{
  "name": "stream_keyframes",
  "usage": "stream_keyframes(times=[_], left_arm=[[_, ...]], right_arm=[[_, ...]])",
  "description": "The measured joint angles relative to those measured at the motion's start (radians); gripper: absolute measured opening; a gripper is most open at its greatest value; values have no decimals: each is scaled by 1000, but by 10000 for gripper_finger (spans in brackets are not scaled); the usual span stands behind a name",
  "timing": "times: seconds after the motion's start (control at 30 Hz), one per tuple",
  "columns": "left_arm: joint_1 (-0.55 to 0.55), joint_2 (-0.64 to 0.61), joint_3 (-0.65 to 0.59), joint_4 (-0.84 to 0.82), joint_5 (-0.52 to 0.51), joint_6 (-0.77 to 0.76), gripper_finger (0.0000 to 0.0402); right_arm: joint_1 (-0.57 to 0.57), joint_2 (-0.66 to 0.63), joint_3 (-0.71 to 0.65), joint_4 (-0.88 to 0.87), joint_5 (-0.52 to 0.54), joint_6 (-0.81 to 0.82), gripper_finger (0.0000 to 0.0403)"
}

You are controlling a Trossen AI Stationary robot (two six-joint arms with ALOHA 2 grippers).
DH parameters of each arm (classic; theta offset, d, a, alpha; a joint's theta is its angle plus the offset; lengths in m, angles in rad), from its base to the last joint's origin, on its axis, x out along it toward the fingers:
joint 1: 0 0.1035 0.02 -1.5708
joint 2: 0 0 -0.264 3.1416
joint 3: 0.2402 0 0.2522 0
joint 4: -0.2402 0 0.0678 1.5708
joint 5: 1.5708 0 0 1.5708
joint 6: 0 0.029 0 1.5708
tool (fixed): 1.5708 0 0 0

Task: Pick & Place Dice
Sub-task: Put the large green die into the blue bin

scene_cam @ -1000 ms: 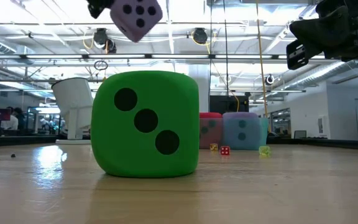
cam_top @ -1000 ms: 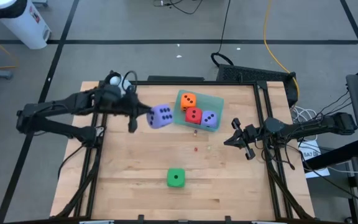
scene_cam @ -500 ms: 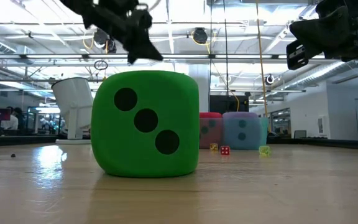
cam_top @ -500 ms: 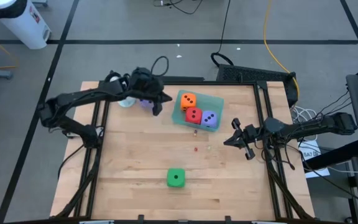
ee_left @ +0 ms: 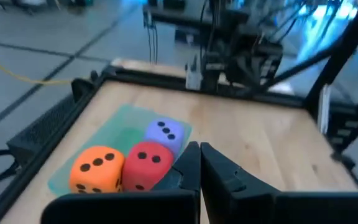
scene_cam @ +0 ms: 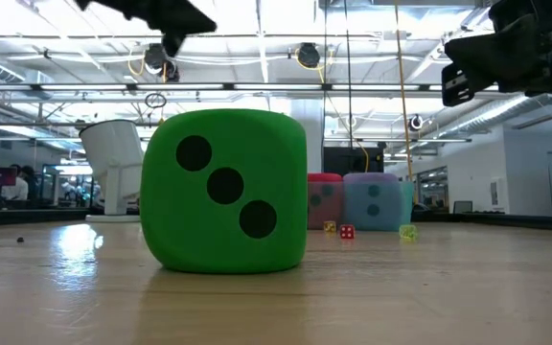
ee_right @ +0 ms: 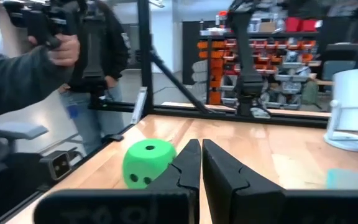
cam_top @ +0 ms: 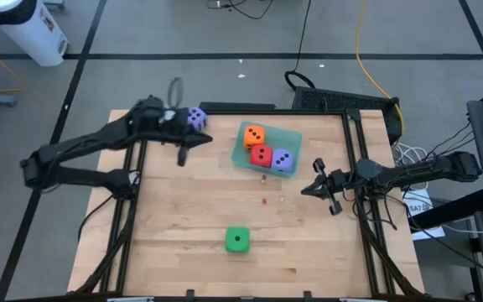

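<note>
The wooden table (cam_top: 183, 218) carries a green tray (cam_top: 290, 138) toward twelve o'clock, holding the orange die (cam_top: 254, 134), red die (cam_top: 261, 155) and one purple die (cam_top: 282, 159) packed touching. The green die (cam_top: 237, 240) sits alone toward six o'clock; a second purple die (cam_top: 196, 118) shows at about eleven o'clock, just beside the left gripper (cam_top: 182, 156), whose jaws are pressed shut on nothing. The right gripper (cam_top: 335, 204), at three o'clock, is likewise closed and empty. These cubes look like light, squashy foam, so I judge a gentle pinch across two opposite flat faces, centred, should hold; corners would likely compress and slip.
</note>
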Motion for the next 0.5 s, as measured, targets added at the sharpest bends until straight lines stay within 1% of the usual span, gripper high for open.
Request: stream_keyframes(times=[0.13,0.23,0.33,0.43,0.5], left_arm=[[32,-171,-192,176,3,-77,2],[56,-257,-312,251,14,-114,1],[68,-320,-389,285,10,-110,1],[77,-376,-453,305,3,-88,1],[79,-410,-489,329,4,-81,1]], right_arm=[[0,0,0,-1,62,0,9],[0,0,0,1,83,7,9],[0,0,0,1,89,14,7],[0,0,0,2,151,17,1],[-2,0,0,10,168,25,1]])
